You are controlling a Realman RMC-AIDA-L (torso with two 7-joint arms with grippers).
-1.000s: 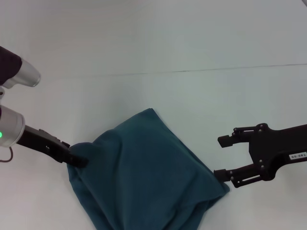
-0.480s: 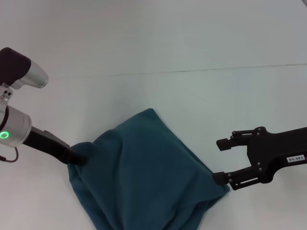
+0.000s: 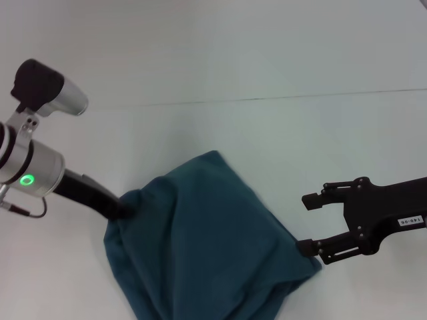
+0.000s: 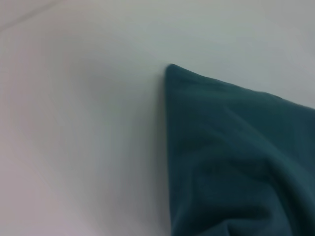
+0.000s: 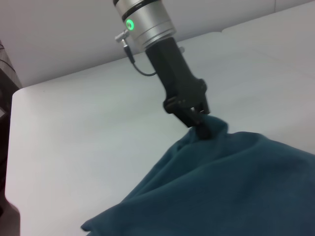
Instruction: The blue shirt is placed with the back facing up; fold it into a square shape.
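Left gripper (image 5: 202,127) clamps the left corner of the blue shirt (image 3: 207,240), lifted slightly at the bundle's edge; right gripper (image 3: 308,223) waits wide, just beside the right corner.

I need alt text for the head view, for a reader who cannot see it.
A folded blue shirt lies on a white table. The left gripper pinches the shirt's left edge, lifting it slightly, while the open right gripper waits at its right corner.

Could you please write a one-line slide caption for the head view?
Left gripper pinching an edge of the folded dark teal-blue cotton shirt; right gripper open beside it.
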